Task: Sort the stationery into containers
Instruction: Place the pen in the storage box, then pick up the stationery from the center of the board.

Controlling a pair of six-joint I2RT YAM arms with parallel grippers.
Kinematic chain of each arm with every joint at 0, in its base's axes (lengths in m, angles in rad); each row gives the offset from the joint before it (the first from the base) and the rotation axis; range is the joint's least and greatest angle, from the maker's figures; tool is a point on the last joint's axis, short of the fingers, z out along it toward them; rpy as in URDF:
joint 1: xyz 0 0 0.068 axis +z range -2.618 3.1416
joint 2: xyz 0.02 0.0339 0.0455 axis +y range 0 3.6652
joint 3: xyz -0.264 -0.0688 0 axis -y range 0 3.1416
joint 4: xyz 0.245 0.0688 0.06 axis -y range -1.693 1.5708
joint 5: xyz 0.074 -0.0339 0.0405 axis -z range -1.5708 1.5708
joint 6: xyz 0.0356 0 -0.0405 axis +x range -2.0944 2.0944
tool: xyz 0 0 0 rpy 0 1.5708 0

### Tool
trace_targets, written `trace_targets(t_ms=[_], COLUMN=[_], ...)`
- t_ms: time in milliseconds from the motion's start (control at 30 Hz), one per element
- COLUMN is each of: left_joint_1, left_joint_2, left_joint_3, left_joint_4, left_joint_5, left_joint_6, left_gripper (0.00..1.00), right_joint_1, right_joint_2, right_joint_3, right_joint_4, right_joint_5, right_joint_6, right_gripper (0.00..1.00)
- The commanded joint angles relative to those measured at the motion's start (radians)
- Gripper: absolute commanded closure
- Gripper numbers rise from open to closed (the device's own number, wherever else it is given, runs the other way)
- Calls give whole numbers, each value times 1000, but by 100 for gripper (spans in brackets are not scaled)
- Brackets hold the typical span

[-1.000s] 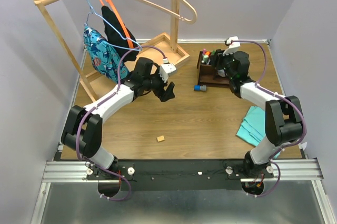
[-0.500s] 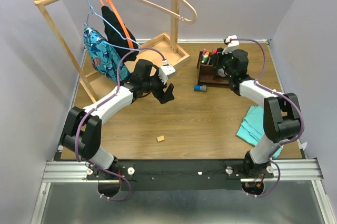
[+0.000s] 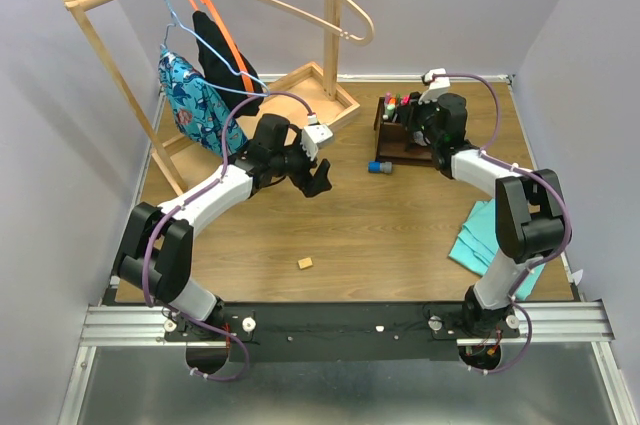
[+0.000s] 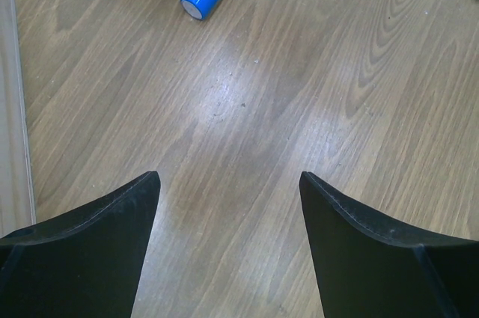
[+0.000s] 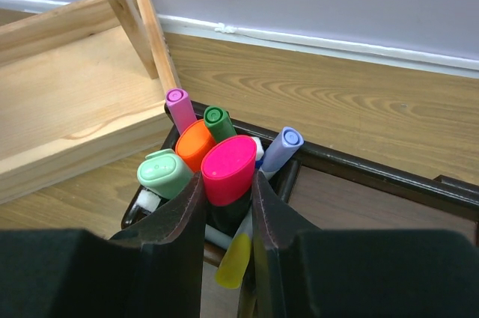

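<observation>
Robot lab test cell: plain partition walls (image 3: 60, 195) around wooden tabletop (image 3: 380, 230), aluminium mounting rail (image 3: 120, 323) at edge.

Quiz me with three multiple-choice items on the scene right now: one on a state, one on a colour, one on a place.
1. The left gripper is: A. open and empty B. shut on a pen C. shut on a clip
2. The highlighter clamped in the right gripper over the organizer is: A. green B. pink C. orange
3. The tan eraser lies: A. in the organizer B. in the left gripper C. on the bare table

Answers: 1 A, its jaws stand apart over the table with nothing between. 2 B, the pink cap sits between the jaws. 3 C, it lies alone near the arm bases.
</observation>
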Motion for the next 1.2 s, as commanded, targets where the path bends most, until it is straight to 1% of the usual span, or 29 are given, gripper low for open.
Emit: trace_targets(t_ms=[0, 33, 133, 233, 267, 367, 567, 633, 667, 700, 733, 800, 867, 1000, 1133, 1167], left_joint_1=[-3, -3, -3, -3, -3, -3, -14, -19, -19, -19, -19, -19, -19, -20, -45, -56], left_joint_2=[-21, -21, -18, -17, -12, 2, 22, 22, 23, 22, 17, -6, -41, -113, -168, -190], left_joint_3=[-3, -3, 6, 26, 32, 67, 152, 172, 176, 178, 176, 169, 143, 63, -43, -61], left_joint_4=[28, 29, 29, 29, 26, 22, -30, -64, -108, -135, -159, -236, -308, -354, -411, -428], left_joint_5=[29, 29, 24, 21, 20, 17, 11, 8, 8, 4, 1, -9, -37, -88, -75, -81], left_joint_6=[-10, -12, -10, -4, -3, -1, 46, 79, 115, 137, 157, 212, 246, 281, 362, 373], left_gripper=[16, 16, 16, 16, 16, 16, 15, 16, 16, 16, 15, 15, 15, 15, 16, 15], right_joint_1=[-1, -1, 1, -1, -1, -1, -1, 1, -1, -1, -1, -1, -1, -1, 4, 5], right_joint_2=[-4, -8, -33, -75, -89, -143, -247, -281, -289, -306, -319, -359, -418, -474, -476, -459], right_joint_3=[-20, -16, 27, 94, 116, 167, 185, 188, 187, 185, 165, 121, 66, -13, -54, -53], right_joint_4=[-19, -22, -72, -158, -208, -291, -408, -465, -550, -593, -636, -695, -761, -851, -946, -994], right_joint_5=[-27, -27, -36, -24, -21, -9, 10, -51, -97, -207, -256, -359, -392, -453, -495, -496], right_joint_6=[14, 8, -7, -6, -6, 4, -18, -44, -55, -100, -149, -188, -242, -321, -482, -518], right_gripper=[98, 80, 54, 47, 46, 45, 43, 43, 44, 44, 44, 44, 43, 44, 44, 44])
